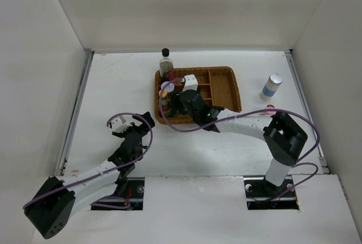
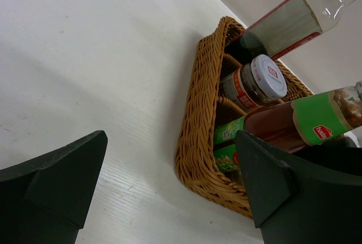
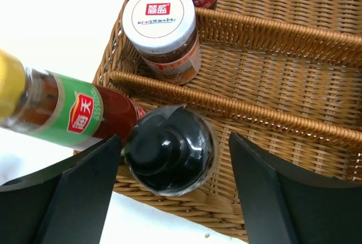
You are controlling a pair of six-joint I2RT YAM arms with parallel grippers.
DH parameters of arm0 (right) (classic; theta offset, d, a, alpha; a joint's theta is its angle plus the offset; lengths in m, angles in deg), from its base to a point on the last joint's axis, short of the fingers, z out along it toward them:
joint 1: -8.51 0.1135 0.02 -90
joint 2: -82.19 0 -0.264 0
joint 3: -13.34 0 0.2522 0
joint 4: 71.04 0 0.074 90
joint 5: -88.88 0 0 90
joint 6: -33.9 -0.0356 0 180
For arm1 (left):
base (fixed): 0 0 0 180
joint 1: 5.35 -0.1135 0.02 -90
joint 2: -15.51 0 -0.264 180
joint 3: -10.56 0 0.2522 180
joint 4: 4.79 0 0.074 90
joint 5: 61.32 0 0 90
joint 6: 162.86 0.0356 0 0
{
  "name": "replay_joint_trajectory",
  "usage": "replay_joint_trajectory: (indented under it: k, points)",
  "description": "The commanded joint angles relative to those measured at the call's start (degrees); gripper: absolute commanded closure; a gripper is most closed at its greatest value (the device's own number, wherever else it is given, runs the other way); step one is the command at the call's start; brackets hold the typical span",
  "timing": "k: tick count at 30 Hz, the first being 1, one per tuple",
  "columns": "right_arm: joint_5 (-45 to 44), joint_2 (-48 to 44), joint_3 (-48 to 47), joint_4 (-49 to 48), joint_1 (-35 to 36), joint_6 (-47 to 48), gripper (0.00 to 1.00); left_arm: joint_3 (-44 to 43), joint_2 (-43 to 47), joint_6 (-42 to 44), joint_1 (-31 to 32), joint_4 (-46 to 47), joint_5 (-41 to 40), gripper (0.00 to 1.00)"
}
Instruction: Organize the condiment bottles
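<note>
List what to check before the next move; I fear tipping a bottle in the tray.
1. right gripper open astride the black-capped bottle: ok.
2. black-capped bottle upright in the tray: ok.
3. yellow-capped sauce bottle upright: ok, it stands beside the gripper.
4. that bottle clear of the fingers: cannot tell.
5. left gripper open, empty: ok.
6. silver-capped bottle in the tray: not ok, it stands on the table.

In the right wrist view, the white-lidded jar at upper middle carries white Chinese characters on a red patch, the yellow-capped sauce bottle at left a similar red emblem; neither reads clearly.
</note>
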Motion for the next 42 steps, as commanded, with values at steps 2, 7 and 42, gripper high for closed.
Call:
replay_joint_trajectory:
  k: [2, 7, 42]
  points:
    - [-1.21, -5.77, -1.26, 1.24, 0.64, -0.81, 0.15, 1.53, 0.49, -0.7, -0.24, 2.21, 0.26, 0.0]
    - [-2.96, -13.41, 3.56, 5.19, 0.21, -1.25, 0.18, 1.53, 1.54, -0.7, 0.02, 2.12, 0.26, 0.0]
    - [-7.71, -38.66, 31.18, 15.31, -45.94, -8.19, 0.19, 1.09, 0.31, -1.31, 1.34, 2.48, 1.49, 0.0]
